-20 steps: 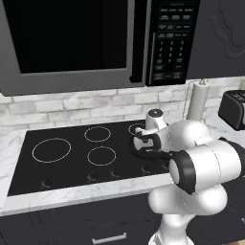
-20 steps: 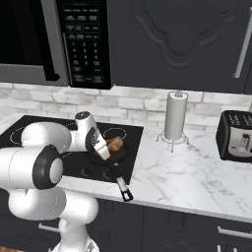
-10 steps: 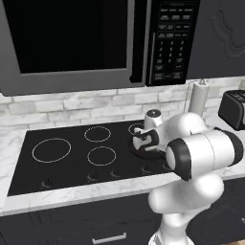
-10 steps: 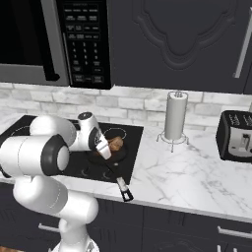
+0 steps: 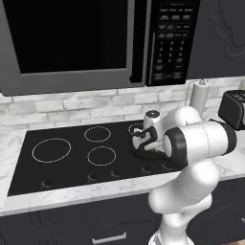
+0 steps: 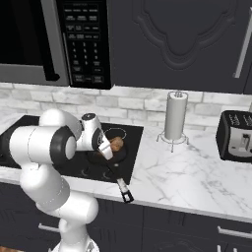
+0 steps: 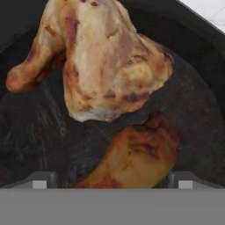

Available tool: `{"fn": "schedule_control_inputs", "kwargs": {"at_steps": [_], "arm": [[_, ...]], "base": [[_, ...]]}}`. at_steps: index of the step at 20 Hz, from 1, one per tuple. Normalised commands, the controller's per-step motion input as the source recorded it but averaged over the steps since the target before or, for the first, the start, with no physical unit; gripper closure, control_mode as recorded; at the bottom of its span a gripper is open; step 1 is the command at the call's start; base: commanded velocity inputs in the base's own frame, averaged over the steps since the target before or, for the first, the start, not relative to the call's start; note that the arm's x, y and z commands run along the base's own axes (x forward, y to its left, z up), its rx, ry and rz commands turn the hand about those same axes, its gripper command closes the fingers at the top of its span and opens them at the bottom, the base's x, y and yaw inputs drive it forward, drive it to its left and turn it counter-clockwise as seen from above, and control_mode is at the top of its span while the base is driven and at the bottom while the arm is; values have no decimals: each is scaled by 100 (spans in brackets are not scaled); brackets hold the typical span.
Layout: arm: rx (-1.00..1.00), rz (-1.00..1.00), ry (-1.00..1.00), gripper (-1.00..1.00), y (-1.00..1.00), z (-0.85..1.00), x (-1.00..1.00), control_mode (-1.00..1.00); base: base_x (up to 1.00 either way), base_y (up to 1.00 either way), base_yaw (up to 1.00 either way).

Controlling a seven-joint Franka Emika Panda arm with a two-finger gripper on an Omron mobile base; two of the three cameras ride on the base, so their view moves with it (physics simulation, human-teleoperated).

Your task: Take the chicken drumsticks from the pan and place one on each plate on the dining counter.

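Hand point(image 7: 112, 179) poised low over the pan point(image 7: 39, 132), fingers point(image 7: 41, 179) spread wide apart with nothing gripped. Directly between them lies the darker, golden-brown drumstick point(image 7: 138, 154), its long axis running diagonally from the lower left, near the fingertips, up toward the right. The paler, larger chicken piece point(image 7: 103, 66) sits just beyond it, the two almost touching. From the right base view, the hand point(image 6: 105, 149) hangs over the pan point(image 6: 114, 156) on the black cooktop point(image 6: 130, 147), so a short drop straight ahead should suffice, likely with the fingers closing across the drumstick's narrower width.
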Motion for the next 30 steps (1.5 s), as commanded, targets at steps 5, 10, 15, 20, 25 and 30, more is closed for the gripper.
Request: {"fn": "schedule_control_inputs", "kwargs": {"at_steps": [5,10,15,20,25,30], "arm": [[1,0,0,-100,-4,-12,2,-100],[0,0,1,-100,-4,-14,0,-100],[0,0,0,-100,-3,-17,0,-100],[0,0,0,-100,0,-20,-1,-100],[0,0,0,-100,0,-22,-7,-100],[0,0,0,-100,0,-23,-2,-100]], "base": [[0,0,0],[0,0,0],[0,0,0],[0,0,0],[0,0,0],[0,0,0]]}}
